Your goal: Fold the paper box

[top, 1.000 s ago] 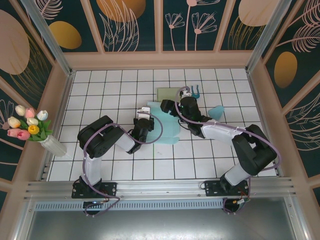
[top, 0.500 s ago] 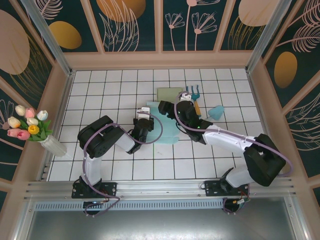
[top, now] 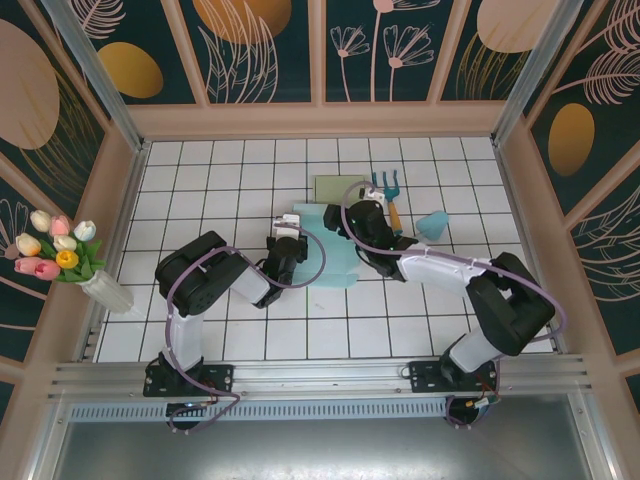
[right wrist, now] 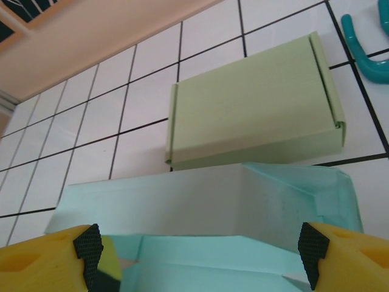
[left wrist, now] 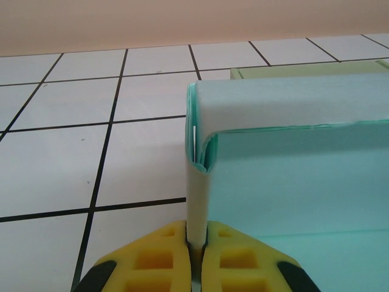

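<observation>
Right fingers shifted, straddling paper box, left fingers pinching its wall

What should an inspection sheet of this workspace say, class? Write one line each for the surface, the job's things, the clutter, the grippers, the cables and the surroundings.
Surface: white tiled table with black grid lines.
Job's things: pale blue paper box, partly folded, one flap upright.
Clutter: flat green box just beyond it; toy rake; small teal object.
Grippers: left gripper, jaws shut on the paper box's upright flap; right gripper, jaws open, either side of the box's far wall.
Cables: purple cables looped along both arms.
Surroundings: floral wall panels; vase of tulips at the left; metal rail at the near edge.
</observation>
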Robot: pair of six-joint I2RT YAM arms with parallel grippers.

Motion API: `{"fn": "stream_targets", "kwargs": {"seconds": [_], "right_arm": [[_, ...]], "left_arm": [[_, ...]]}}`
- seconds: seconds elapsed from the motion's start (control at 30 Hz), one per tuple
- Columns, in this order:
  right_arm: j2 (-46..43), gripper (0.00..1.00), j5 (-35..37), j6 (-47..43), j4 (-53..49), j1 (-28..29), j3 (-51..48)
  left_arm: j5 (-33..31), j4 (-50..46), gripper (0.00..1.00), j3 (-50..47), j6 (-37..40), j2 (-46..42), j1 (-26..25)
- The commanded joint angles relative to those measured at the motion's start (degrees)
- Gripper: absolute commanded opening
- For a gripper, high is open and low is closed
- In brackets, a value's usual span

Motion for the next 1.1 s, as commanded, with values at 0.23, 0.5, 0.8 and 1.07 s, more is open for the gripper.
{"fn": "stream_targets", "kwargs": {"seconds": [0.23,0.5,0.8,1.07], "right_arm": [[2.17,0.87,-8.95,1.43,3.82,-1.19,1.69],[0.92,0.87,-19.75,3.45,13.99,-1.18,-1.76],[1.34,0.87,-15.44,3.29,14.86,-1.87,-4.38],[1.77,0.87,-12.18,3.92,12.07,-4.39,-7.75]], "left_arm": [[-0.61,-1.26,0.08,-0.89,0.05,1.54,0.44],[-0.55,-1.43,0.08,-0.73,0.07,1.59,0.44],[-0.54,-1.5,0.08,-0.8,0.14,1.56,0.44],[-0.68,-1.57,0.08,-0.7,0.06,1.58,0.44]]}}
